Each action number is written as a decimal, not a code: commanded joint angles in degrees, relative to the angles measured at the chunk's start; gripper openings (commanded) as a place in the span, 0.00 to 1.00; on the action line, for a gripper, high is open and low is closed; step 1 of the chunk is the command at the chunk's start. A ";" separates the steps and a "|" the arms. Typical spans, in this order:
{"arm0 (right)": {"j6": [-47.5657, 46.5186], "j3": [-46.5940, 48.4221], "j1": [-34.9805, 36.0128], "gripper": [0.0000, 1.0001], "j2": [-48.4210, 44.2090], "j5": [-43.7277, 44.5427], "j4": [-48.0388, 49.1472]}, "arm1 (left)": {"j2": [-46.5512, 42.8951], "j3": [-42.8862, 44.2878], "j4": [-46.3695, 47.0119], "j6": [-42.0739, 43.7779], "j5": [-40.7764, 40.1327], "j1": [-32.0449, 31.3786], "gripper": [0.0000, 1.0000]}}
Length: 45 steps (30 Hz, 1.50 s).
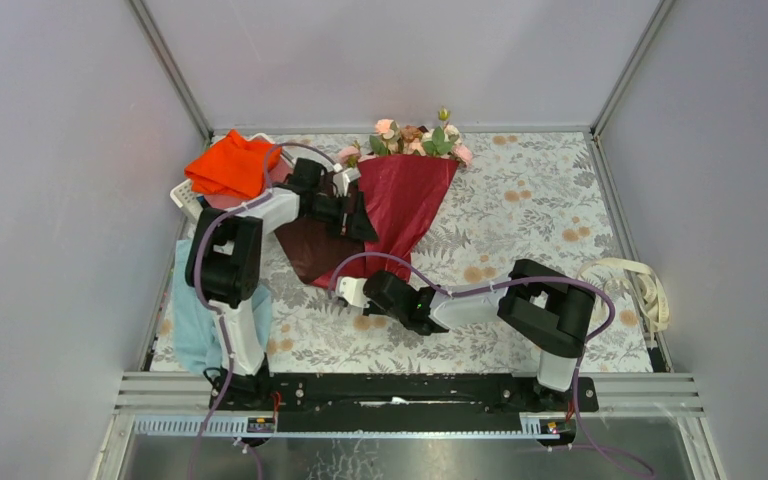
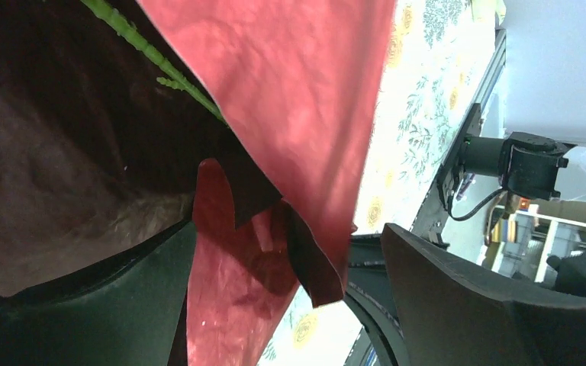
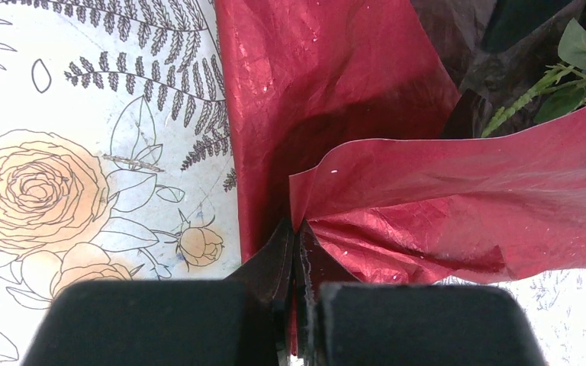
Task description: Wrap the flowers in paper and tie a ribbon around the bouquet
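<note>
Pink flowers (image 1: 415, 138) at far middle of table (image 1: 540, 200), heads toward back wall, lying on paper (image 1: 405, 200). Red paper folded into rough cone over stems, wide end at blooms, narrowing toward near left. Darker flap of same sheet spread flat along cone's left side. Not tied. Cream ribbon (image 1: 643, 290) heaped in loops at right table edge, well apart from paper and both arms.

Reaching in from left, left gripper (image 1: 352, 215) at cone's left edge, over dark flap. In left wrist view, left gripper (image 2: 288, 229) spread wide, fingers (image 2: 107, 305) far apart, nothing clamped. Red paper (image 2: 297, 91) edge hanging in gap between them; contact with either finger not clear. Thin green stem (image 2: 149, 53) poking out from under fold at top left.

Low on table, right gripper (image 1: 352, 291) at cone's narrow near tip. In right wrist view, right gripper (image 3: 297, 236) closed tight, tips pinching paper (image 3: 336, 84) right where folds meet, thin sliver of sheet caught between pads. Green leaves (image 3: 580, 46) peeking out at top right above upper fold. Rose-print table (image 3: 61, 175) bare on left.

At far left, orange cloth (image 1: 228, 165) piled on white basket (image 1: 182, 197), just beside left arm. Light blue cloth (image 1: 192, 325) draped at left table edge near left arm's base.
</note>
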 commanded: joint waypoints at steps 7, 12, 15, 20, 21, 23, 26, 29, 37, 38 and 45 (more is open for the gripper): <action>-0.16 0.19 0.86 0.02 -0.43 -3.04 -7.85 | 1.54 2.61 7.65 -5.01 -0.37 -2.05 0.03; 1.50 0.93 0.87 0.43 -8.43 -4.91 -11.21 | 3.52 1.53 2.71 -3.60 -6.70 -0.20 0.00; 1.86 1.00 0.86 0.65 -13.88 -7.73 -14.30 | 6.45 0.71 2.46 -5.19 -8.25 2.04 0.00; 3.72 2.99 0.40 0.84 -21.83 -15.26 -22.74 | 8.08 -2.05 3.25 -5.55 -8.91 2.39 0.00; 4.39 3.36 -0.23 0.86 -23.80 -17.27 -23.80 | 8.02 -2.46 3.54 -5.53 -8.98 2.39 0.00; 7.19 4.15 -3.34 0.87 -26.51 -23.79 -24.95 | 7.66 -3.25 3.99 -5.46 -9.28 2.39 0.00; 16.97 4.75 -12.25 0.89 -28.75 -32.12 -21.11 | 7.15 -4.11 4.09 -4.86 -9.57 2.39 0.00; 29.58 5.45 -22.41 0.92 -27.06 -30.43 -16.60 | 6.92 -4.80 4.33 -4.62 -10.18 2.39 0.00; 60.15 10.92 -41.30 0.90 -10.17 -37.95 -10.29 | 6.42 -6.21 4.27 -4.02 -10.58 2.32 0.00; 61.37 11.25 -42.44 0.89 -7.52 -37.88 -9.13 | 6.32 -6.37 4.21 -3.88 -10.57 2.31 0.00; 61.42 19.24 -45.27 0.85 4.56 -37.37 -7.24 | 6.91 -6.66 3.81 -3.38 -11.02 1.87 0.00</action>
